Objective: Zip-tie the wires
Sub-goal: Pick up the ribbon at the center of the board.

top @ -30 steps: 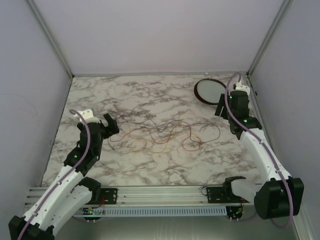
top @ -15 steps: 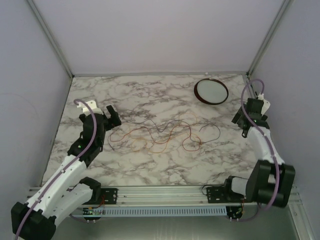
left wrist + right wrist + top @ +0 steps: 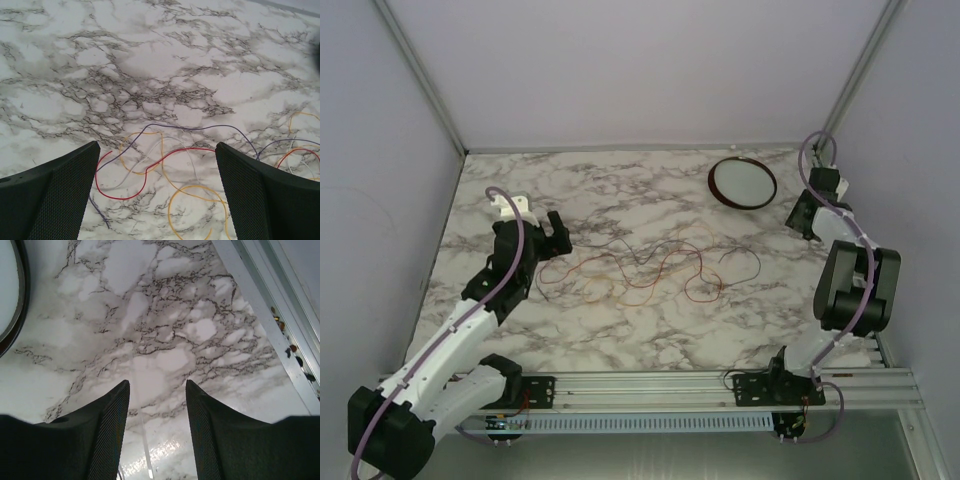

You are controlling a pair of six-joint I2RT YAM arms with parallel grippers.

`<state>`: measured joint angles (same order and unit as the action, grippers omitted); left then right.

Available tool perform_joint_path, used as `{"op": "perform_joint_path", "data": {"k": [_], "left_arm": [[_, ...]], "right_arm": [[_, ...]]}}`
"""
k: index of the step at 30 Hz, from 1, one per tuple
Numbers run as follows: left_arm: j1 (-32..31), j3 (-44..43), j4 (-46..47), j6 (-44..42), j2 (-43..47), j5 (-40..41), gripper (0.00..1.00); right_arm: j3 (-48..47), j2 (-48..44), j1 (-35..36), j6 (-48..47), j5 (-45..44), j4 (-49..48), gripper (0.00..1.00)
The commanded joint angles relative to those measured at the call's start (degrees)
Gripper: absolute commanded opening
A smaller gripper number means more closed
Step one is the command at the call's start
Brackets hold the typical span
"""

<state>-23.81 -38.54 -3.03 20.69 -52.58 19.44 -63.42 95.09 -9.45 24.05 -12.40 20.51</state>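
The wires [image 3: 645,265] lie loose in thin red, orange, yellow and dark curls across the middle of the marble table. My left gripper [image 3: 552,232] is open and empty at their left end. In the left wrist view [image 3: 156,147] the red, yellow, purple and white strands [image 3: 150,165] lie on the table between its fingers. My right gripper [image 3: 803,220] is open and empty at the table's far right edge, away from the wires. In the right wrist view [image 3: 157,385] a thin clear strip like a zip tie [image 3: 145,440] lies on the table between its fingers.
A dark-rimmed round white dish [image 3: 742,182] sits at the back right; its rim shows at the left of the right wrist view [image 3: 17,315]. The enclosure's metal frame rail [image 3: 265,310] runs close to the right gripper. Lilac walls stand on three sides.
My left gripper has moved right, up to the wires' left end. My right arm has swung from beside the dish out to the far right edge and folded back.
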Motion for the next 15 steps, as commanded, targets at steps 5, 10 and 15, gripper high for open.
{"op": "perform_joint_path", "data": {"k": [5, 10, 15], "left_arm": [[0.3, 0.0, 0.9, -1.1, -1.3, -1.5, 1.0], [0.3, -0.1, 0.4, -1.9, -2.0, -1.1, 1.0], [0.3, -0.1, 0.3, -2.1, -2.5, -1.0, 1.0]], "right_arm": [[-6.2, 7.0, 0.1, -2.7, 0.0, 0.7, 0.46], [-8.6, 10.3, 1.2, -3.5, -0.1, 1.6, 0.44], [-10.2, 12.3, 2.1, -4.0, -0.8, 1.8, 0.44]]}}
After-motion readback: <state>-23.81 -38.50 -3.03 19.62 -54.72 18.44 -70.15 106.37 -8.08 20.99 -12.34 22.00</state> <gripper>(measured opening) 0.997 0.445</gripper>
